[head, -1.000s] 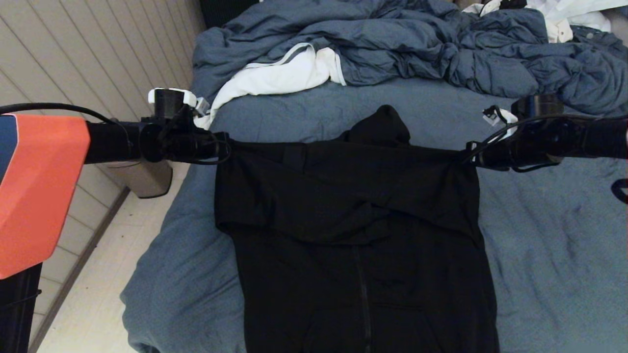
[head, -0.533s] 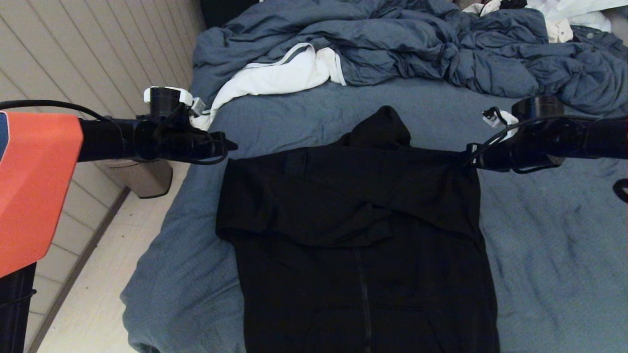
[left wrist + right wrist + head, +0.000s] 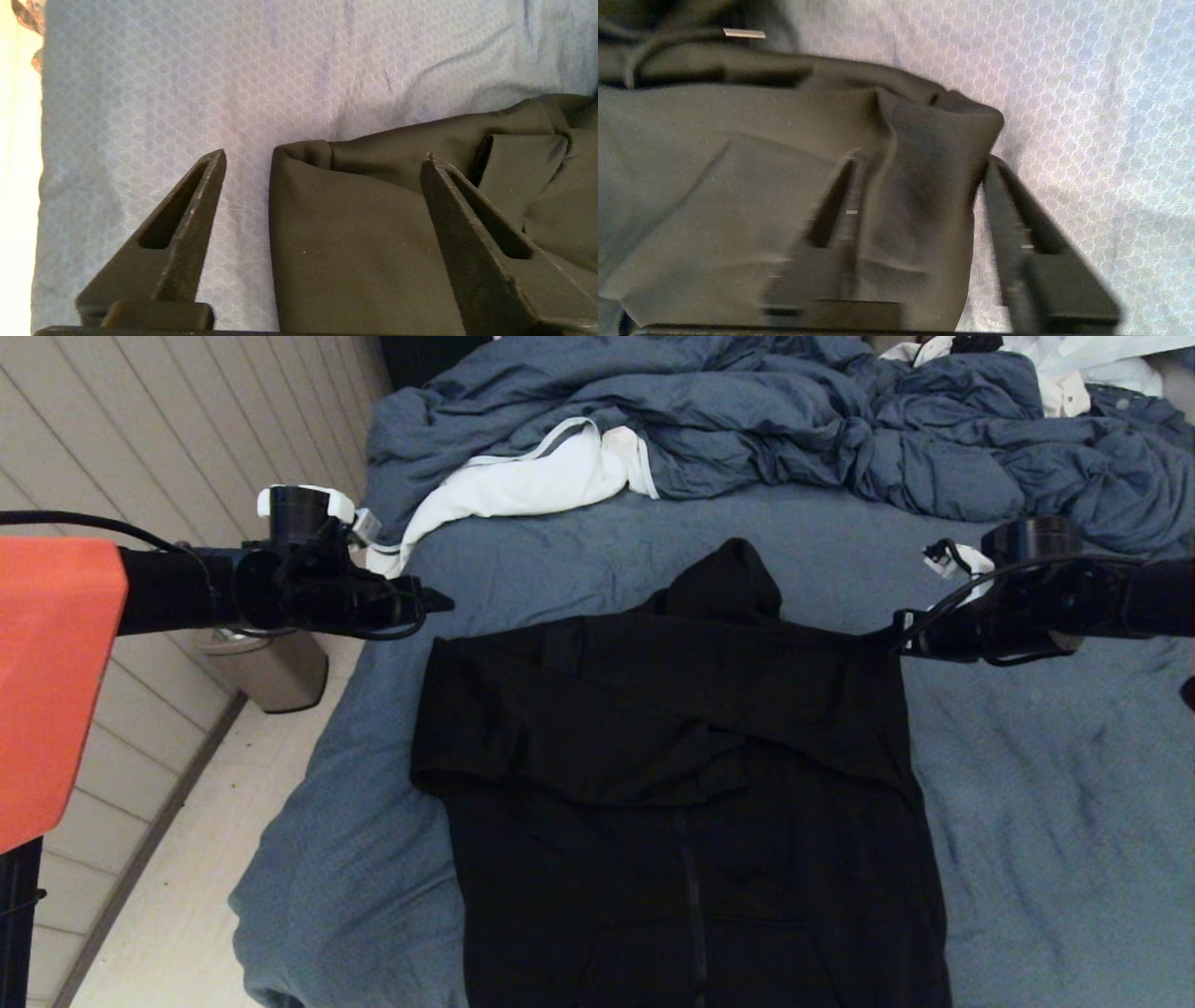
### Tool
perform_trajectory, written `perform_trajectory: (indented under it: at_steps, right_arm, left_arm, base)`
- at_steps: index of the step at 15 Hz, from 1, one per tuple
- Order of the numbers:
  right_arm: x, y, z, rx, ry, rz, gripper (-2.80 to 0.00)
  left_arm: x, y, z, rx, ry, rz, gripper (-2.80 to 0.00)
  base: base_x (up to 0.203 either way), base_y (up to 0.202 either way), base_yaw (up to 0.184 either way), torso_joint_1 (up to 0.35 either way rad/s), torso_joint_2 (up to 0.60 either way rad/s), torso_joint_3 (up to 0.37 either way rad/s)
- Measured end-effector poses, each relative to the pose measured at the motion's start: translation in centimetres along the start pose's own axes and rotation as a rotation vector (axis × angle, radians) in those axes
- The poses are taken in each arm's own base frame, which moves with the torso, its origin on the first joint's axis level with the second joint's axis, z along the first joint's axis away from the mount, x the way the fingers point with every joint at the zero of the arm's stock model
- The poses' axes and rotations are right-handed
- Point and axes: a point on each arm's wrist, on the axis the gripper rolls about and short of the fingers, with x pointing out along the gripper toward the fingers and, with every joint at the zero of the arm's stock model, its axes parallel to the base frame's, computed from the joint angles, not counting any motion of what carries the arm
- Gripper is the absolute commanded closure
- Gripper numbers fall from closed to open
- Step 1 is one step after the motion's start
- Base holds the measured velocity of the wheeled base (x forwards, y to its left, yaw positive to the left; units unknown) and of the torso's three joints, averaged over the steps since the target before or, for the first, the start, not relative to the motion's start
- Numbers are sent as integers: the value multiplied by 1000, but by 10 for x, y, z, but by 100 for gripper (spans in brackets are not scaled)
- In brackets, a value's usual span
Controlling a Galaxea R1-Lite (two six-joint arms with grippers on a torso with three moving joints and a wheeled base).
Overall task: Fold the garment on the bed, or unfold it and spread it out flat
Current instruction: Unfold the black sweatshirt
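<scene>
Both grippers' fingers (image 3: 196, 210) have parted; the hoodie's (image 3: 681, 784) left shoulder dropped free.

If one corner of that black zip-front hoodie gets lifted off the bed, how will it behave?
The black zip-front hoodie would probably drape and sag, not hold shape: its folded sleeves lie limp, and a bunched fold stands between the right gripper fingers. Likely fairly heavy, being large and layered. Its matte fabric probably drags on the blue-grey sheet rather than sliding.

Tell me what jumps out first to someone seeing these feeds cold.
The black hoodie dominates, lying mid-bed on the blue-grey sheet with its hood pointing away from the robot. Each arm flanks a shoulder corner: the left tool is spread wide just off the fabric, while the right tool has a bunched corner between its parted fingers. Behind lie a rumpled duvet and a white cloth.
</scene>
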Motion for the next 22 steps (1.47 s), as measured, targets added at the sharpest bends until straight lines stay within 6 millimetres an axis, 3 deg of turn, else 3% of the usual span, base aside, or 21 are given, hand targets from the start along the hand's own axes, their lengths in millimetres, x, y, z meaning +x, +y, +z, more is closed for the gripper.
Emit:
perform_trajectory:
  at_steps: [3, 7, 8, 9, 12, 15, 19, 22]
  right_arm:
    - [-8, 1, 7, 0, -22, -4, -280]
    - [-42, 10, 20, -7, -72, -10, -280]
    - [-52, 13, 21, -8, -79, -13, -80]
    - [-63, 16, 21, -9, -83, -14, 0]
    - [-89, 24, 13, -9, -72, -14, 0]
    - [-96, 38, -5, 5, -17, 59, 0]
    - [-97, 79, -40, -5, 96, 218, 0]
    - [-122, 91, -54, -11, 84, 232, 0]
  left_arm:
    - [-9, -3, 5, -4, -2, -1, -280]
    - [-50, -14, 18, 3, -31, -7, -280]
    - [-63, -17, 20, 6, -38, -7, -280]
    - [-76, -19, 21, 7, -38, -7, 0]
    - [-105, -23, 14, 0, -13, -1, 0]
    - [-113, -19, 5, -24, 14, 2, 0]
    - [-121, -14, -34, -52, 100, 19, 0]
    - [-152, -17, -55, -37, 45, 49, 0]
  base:
    - [0, 0, 0, 0, 0, 0]
    - [0, 0, 0, 0, 0, 0]
    - [0, 0, 0, 0, 0, 0]
    - [0, 0, 0, 0, 0, 0]
    - [0, 0, 0, 0, 0, 0]
    - [0, 0, 0, 0, 0, 0]
    - [0, 0, 0, 0, 0, 0]
    - [0, 0, 0, 0, 0, 0]
